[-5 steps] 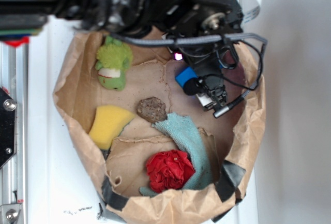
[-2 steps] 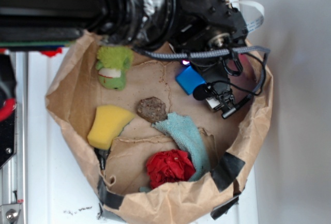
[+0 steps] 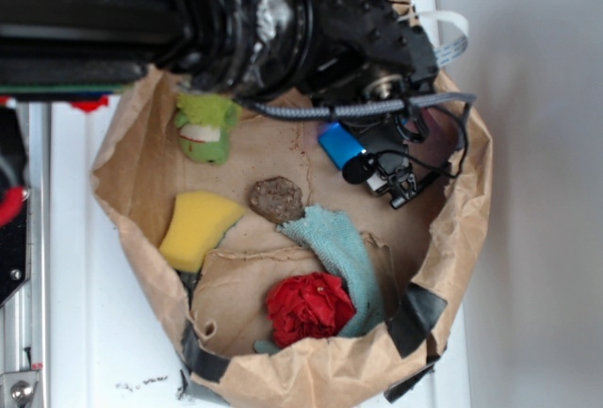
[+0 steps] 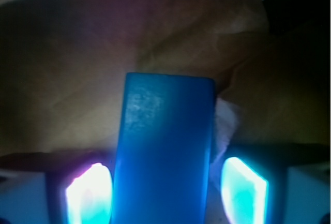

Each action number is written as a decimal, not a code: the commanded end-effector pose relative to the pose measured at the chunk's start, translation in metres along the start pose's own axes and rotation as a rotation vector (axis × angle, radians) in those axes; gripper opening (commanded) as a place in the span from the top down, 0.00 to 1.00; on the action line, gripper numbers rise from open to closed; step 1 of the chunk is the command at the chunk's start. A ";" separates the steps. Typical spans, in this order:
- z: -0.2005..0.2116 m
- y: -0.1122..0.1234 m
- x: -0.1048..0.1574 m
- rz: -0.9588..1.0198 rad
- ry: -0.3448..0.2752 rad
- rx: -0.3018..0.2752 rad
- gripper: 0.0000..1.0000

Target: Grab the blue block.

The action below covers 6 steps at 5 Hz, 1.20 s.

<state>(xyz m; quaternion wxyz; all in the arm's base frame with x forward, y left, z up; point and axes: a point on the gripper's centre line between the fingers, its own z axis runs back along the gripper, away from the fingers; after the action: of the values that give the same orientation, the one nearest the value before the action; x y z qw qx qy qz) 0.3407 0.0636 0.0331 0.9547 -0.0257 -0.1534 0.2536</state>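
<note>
The bright blue, smooth rectangular block point(image 4: 168, 151) is sat squarely between the black gripper point(image 4: 165, 188)'s two glowing fingers point(image 4: 88, 193), its long axis running straight out ahead of the wrist. A thin gap is seen on each side, so the jaws look partly open with nothing clamped yet. The block lies in the crumpled brown paper bag point(image 3: 141, 201), near its far wall.

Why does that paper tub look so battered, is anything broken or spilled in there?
Nothing is spilled. The brown paper tub is crumpled, torn along its floor and patched with black tape. The teal cloth lies rumpled. The blue block sits straight between the pincer's glowing pads.
</note>
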 end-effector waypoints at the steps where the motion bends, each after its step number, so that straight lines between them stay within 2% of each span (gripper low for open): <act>1: 0.019 0.003 0.012 -0.021 -0.073 -0.018 1.00; 3: 0.046 -0.001 0.001 -0.122 -0.065 -0.047 1.00; 5: 0.113 -0.007 -0.026 -0.277 -0.094 -0.095 1.00; 6: 0.131 -0.018 -0.035 -0.372 -0.101 -0.082 1.00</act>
<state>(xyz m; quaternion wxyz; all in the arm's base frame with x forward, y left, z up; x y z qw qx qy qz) 0.2737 0.0154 0.1310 0.9797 -0.0207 -0.1857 0.0722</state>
